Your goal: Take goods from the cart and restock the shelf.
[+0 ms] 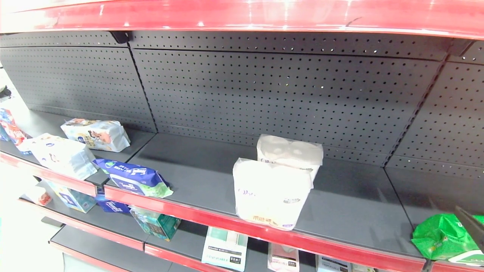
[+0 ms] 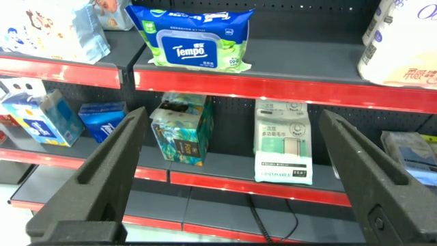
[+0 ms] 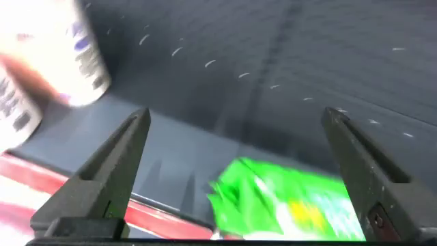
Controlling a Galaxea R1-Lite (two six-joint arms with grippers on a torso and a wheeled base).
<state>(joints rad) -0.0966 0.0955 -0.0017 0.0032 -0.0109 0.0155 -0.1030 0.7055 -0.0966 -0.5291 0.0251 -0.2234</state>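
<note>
Mid-restock, by the look of it. Upright at the red lip (image 1: 211,218) of the middle shelf (image 1: 351,204): a white tissue pack (image 1: 270,192), with a second white pack (image 1: 289,153) touching it from behind.

Well to the right of the white tissue pack, near the shelf's front edge: a green pack (image 1: 440,234), lying close before the right claw (image 3: 235,116), spread wide and gripping nothing.

Well to the left of the white tissue pack: a blue wipes pack (image 1: 132,177) just behind the red lip, and beyond it more soft packs (image 1: 64,155).

Lower than the white tissue pack, facing the under-shelves: the left claw (image 2: 232,116), likewise spread wide and empty.

Judged done: the green pack delivered to the shelf.

Judged left: long bare stretches either side of the white tissue pack, probably calling for further trips to the cart.
</note>
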